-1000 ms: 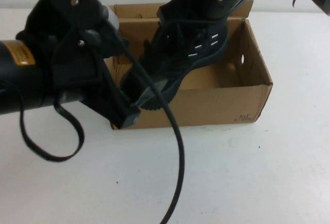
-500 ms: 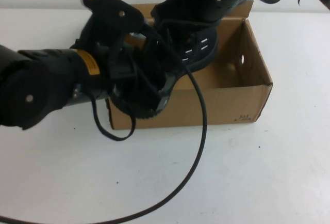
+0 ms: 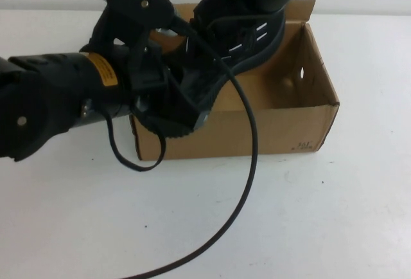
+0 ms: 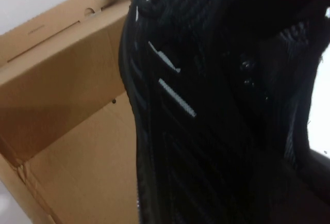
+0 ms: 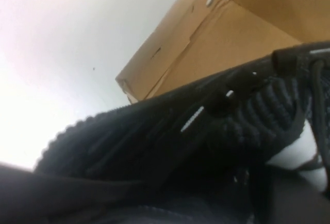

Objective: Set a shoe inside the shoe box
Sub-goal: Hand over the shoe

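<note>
The black shoe (image 3: 247, 38) hangs tilted over the open brown shoe box (image 3: 270, 134), toe up at the back, heel down at the box's front left corner. My left gripper (image 3: 186, 108) reaches in from the left and is shut on the heel end, by the ridged sole. My right gripper (image 3: 239, 6) comes down from the back and is shut on the shoe's upper. The shoe (image 4: 206, 105) fills the left wrist view, with the box (image 4: 67, 79) behind it. In the right wrist view the shoe (image 5: 206, 131) hangs over the box (image 5: 242, 33).
A black cable (image 3: 250, 163) loops from my left arm across the white table (image 3: 334, 215) in front of the box. The box's flap lid (image 3: 305, 9) stands up at the back. The box's right half holds nothing.
My left gripper has swung in from the box's front left and closed round the shoe's heel. The shoe has risen a little and shifted toward the back right.
</note>
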